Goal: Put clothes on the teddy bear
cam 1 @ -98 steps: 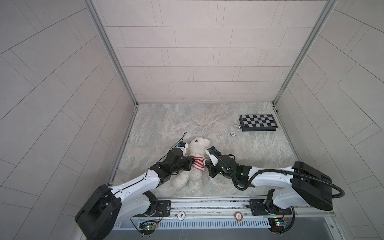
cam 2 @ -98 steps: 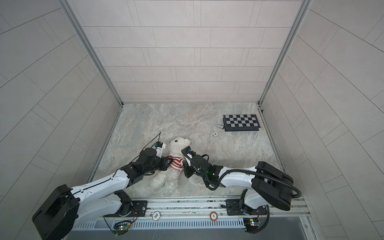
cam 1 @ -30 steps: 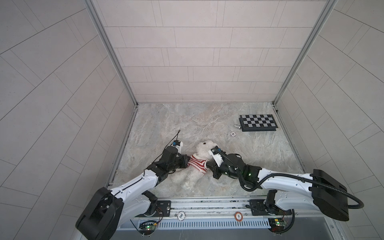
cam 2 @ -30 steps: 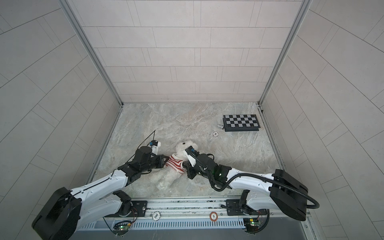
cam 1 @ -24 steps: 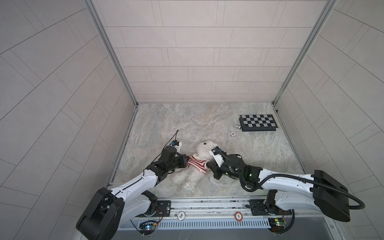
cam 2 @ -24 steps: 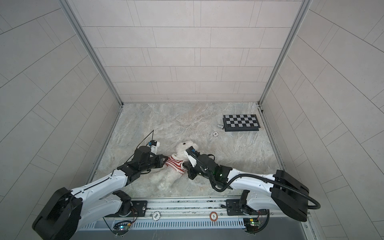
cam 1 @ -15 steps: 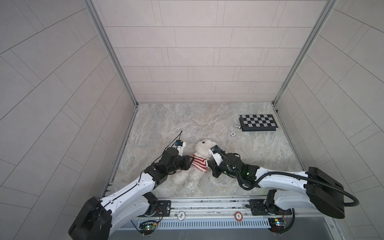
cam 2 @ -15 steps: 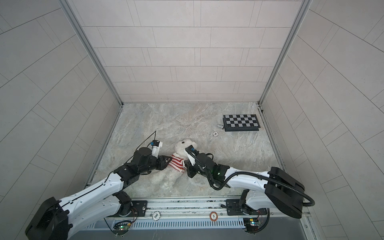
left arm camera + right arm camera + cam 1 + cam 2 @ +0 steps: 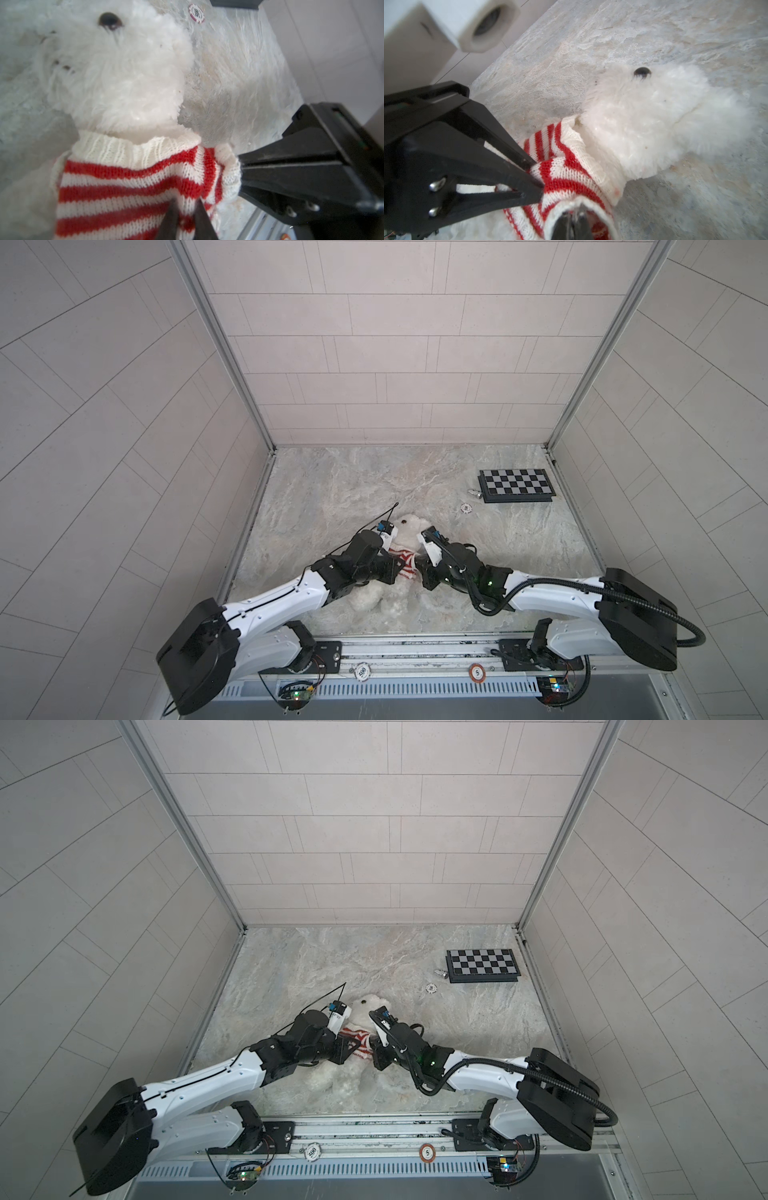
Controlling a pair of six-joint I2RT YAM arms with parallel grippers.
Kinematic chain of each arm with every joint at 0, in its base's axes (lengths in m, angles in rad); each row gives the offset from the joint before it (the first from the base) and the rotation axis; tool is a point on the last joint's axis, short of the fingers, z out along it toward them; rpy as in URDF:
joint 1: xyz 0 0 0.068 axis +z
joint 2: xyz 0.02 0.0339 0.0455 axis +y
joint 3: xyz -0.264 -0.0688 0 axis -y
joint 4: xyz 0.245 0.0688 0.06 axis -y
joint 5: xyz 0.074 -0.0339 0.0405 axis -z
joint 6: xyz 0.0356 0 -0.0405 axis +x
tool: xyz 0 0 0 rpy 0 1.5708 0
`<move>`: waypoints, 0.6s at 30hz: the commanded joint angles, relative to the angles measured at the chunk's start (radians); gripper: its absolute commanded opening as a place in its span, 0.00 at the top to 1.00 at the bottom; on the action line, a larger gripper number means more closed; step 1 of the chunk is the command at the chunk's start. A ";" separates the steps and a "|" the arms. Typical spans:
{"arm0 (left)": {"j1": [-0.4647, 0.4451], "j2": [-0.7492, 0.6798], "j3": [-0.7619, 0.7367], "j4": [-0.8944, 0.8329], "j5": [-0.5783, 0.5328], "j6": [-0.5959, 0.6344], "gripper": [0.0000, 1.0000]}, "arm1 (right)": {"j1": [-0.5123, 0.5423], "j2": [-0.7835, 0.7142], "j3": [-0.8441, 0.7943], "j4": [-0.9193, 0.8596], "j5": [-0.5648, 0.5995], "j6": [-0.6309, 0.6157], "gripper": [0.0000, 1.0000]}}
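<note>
Two pincers, both clamped on knit, so we'll start there. Our left pincer [image 9: 185, 220] is pinched nearly closed with a fold of the sweater [image 9: 124, 176] front caught between its tips. Our right pincer [image 9: 573, 220] is squeezed tight on the white ribbed edge at the sweater's side, which looks like a sleeve cuff to us.

Moving outward, the collar sits round the neck of the teddy bear [image 9: 116, 79] with the head poking right through, so we'd call that bit done. The stripes are bunched high on the chest though, and in both top views the belly and legs are bare fluff. We can't tell if either arm is in a sleeve, and the cuff we're holding looks empty. Our guess is roughly halfway, with the arms and tugging the hem down left to do.

The bear lies on its back on the counter [image 9: 353, 481], near the front edge between our two arms, head toward the back wall.
</note>
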 commanded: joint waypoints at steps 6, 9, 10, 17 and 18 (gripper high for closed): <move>0.073 0.100 0.064 -0.017 0.005 -0.029 1.00 | -0.005 -0.003 0.059 -0.019 0.057 0.017 1.00; 0.072 0.130 0.048 0.044 -0.055 -0.096 1.00 | -0.021 0.017 0.072 -0.011 0.048 0.015 1.00; 0.071 0.135 0.040 0.054 -0.084 -0.115 1.00 | -0.026 0.030 0.080 -0.003 0.036 0.015 1.00; 0.056 0.136 -0.035 0.157 -0.237 -0.180 1.00 | -0.028 0.112 0.140 0.032 -0.037 0.017 1.00; 0.056 0.137 -0.035 0.165 -0.243 -0.183 1.00 | -0.028 0.114 0.138 0.029 -0.044 0.017 1.00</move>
